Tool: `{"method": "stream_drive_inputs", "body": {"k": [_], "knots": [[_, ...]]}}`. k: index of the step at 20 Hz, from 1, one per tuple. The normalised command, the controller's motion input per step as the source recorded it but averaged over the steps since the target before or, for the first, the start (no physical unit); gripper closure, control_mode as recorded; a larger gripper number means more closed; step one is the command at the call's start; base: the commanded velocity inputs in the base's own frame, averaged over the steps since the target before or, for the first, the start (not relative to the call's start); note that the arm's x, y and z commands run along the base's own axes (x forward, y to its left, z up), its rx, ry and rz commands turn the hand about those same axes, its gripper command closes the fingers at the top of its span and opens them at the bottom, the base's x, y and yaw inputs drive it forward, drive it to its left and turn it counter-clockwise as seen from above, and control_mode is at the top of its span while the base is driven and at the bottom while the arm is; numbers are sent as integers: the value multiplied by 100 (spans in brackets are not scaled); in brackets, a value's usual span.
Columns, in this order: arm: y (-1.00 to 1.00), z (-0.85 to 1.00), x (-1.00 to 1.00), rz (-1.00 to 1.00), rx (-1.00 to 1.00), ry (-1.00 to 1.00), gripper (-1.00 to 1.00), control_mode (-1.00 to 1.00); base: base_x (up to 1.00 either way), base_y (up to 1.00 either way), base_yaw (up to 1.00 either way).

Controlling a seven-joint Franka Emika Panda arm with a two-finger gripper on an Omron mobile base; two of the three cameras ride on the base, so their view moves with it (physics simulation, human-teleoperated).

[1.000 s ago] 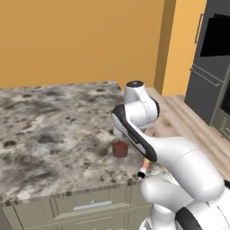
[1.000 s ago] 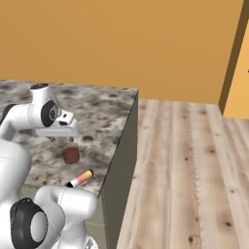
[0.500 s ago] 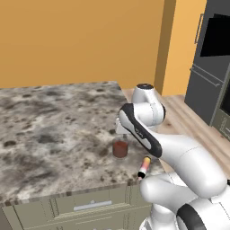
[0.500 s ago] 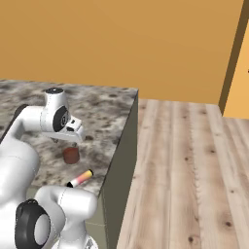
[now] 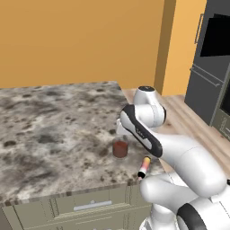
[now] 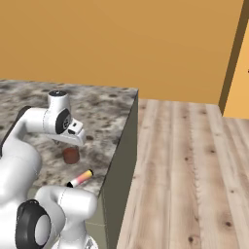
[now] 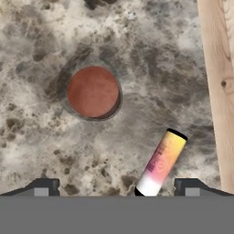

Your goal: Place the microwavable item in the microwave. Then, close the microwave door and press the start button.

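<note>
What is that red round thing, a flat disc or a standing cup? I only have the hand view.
Observer: A standing cup. In the left base view the reddish-brown cup is a squat upright cylinder on the counter.
Operator: How near is the gripper?
Observer: In the right base view the gripper hangs close above it; I see no contact.
Operator: What lies beyond the wood floor?
Observer: Tall black appliances stand across it, to the right.
</note>
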Motion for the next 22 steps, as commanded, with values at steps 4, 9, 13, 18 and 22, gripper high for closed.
{"method": "stream_drive_inputs", "body": {"k": [4, 9, 13, 18, 22], "knots": [[0, -7, 6, -1, 0, 2, -100, -100, 0, 0, 0], [0, -15, 3, 0, 0, 2, -100, -100, 0, 0, 0], [0, -26, 8, 0, 0, 4, -100, -100, 0, 0, 0], [-15, -9, 31, -1, 2, 1, -100, -100, 0, 0, 0], [-3, -17, 38, 0, 0, 1, -100, -100, 0, 0, 0]]}}
